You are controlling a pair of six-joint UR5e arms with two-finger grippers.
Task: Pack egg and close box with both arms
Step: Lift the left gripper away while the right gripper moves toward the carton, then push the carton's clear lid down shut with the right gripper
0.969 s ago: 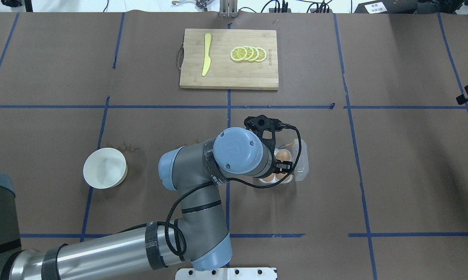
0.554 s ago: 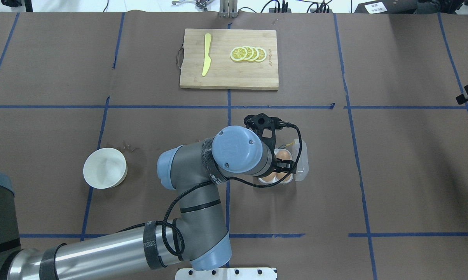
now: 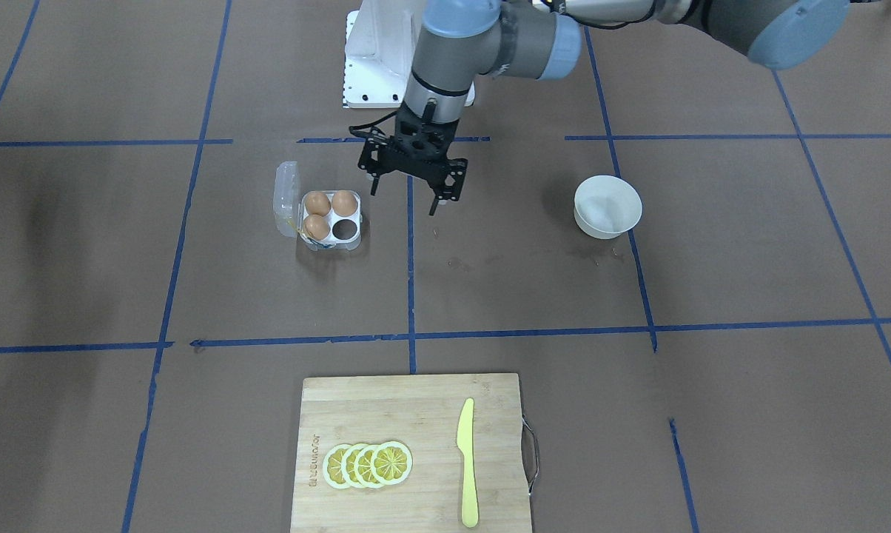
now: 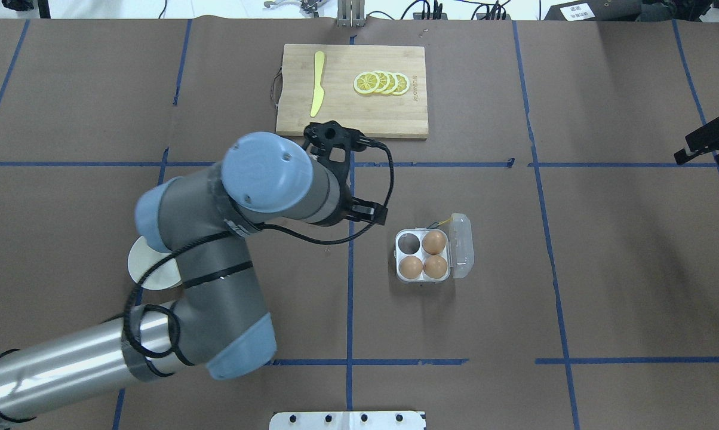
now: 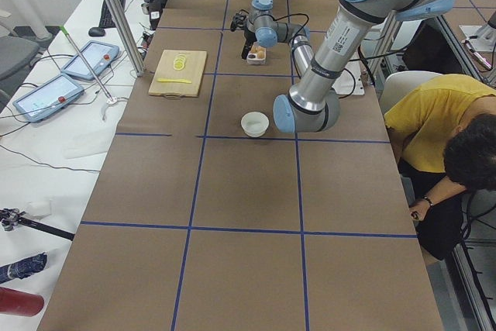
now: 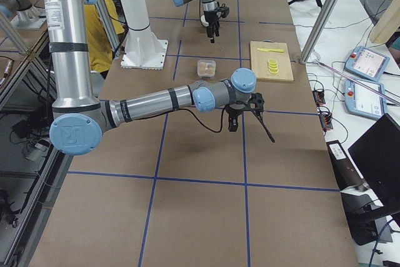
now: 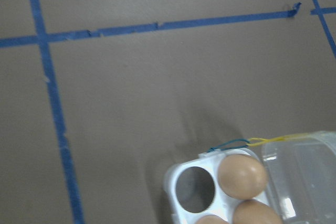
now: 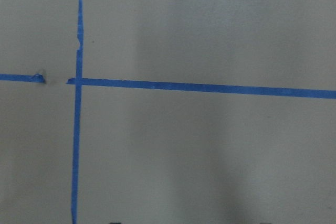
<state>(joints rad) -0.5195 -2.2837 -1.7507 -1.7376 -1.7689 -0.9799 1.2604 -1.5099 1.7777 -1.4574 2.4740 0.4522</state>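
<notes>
- three eggs point(image 4: 433, 242) sit in the box point(image 4: 422, 255), one to a cup; the fourth cup point(image 4: 407, 242), on the far side toward my left, holds nothing.
- the lid point(image 4: 464, 248) is open, swung off the box's right side and lying beside the cups, with a yellowish tag point(image 7: 278, 140) trailing off the far edge.
- the box rests on the table point(image 4: 604, 269) near the middle, just right of the centre tape point(image 4: 350, 310).
- my left claw point(image 3: 407, 194) hangs above the table on the box's left side, near it but clear of it. its fingers are spread wide and nothing is between them.
- the left wrist camera looks down past the box, which sits in the lower right corner of that view: the bare cup and parts of all three eggs show.
- my right claw point(image 4: 706, 152) is out at the table's right edge, well apart from the box. its fingers look parted and it carries nothing; its wrist camera shows only brown paper and tape.
- the bowl point(image 3: 607, 206) stands on the left, well apart from the box, and the left arm point(image 4: 216, 280) partly hides it from overhead.
- a board point(image 3: 416, 414) lies at the far side with a knife point(image 3: 466, 463) and lemon slices point(image 3: 368, 464) on it.
</notes>
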